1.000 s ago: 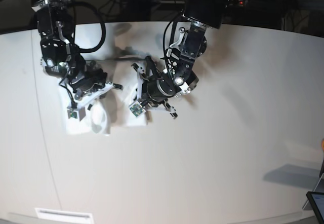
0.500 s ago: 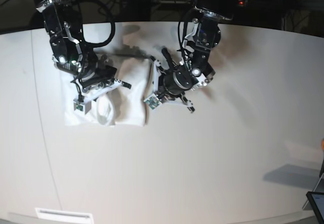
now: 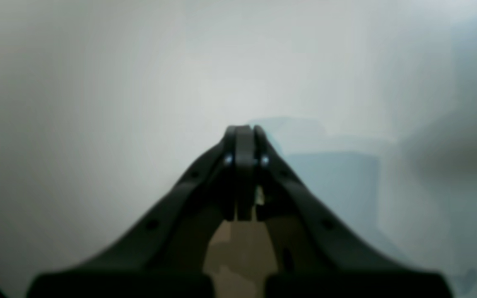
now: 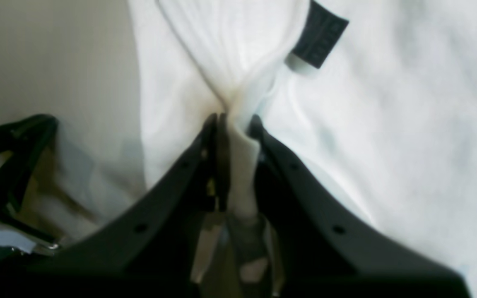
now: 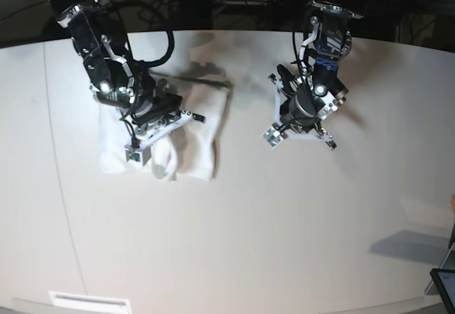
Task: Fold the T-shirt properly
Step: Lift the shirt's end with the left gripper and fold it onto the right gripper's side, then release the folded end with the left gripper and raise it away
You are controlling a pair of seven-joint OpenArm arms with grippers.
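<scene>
The T-shirt [image 5: 195, 133] lies bunched on the far left of the pale table [image 5: 284, 243], its long axis running left to right, black tag [image 4: 319, 35] showing. The right gripper [image 4: 234, 124] pinches a white fold. The left gripper [image 3: 244, 132] – clenched, empty – hangs over bare table to the right. Dark room, cables beyond.

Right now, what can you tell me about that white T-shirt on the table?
The T-shirt is plain white, soft cotton by its look, lying bunched and partly folded on the pale table. A small black tag shows near a gathered pleat. The right gripper is shut on that fold, pinching it. No print is visible. The left gripper is shut, away from it.
</scene>
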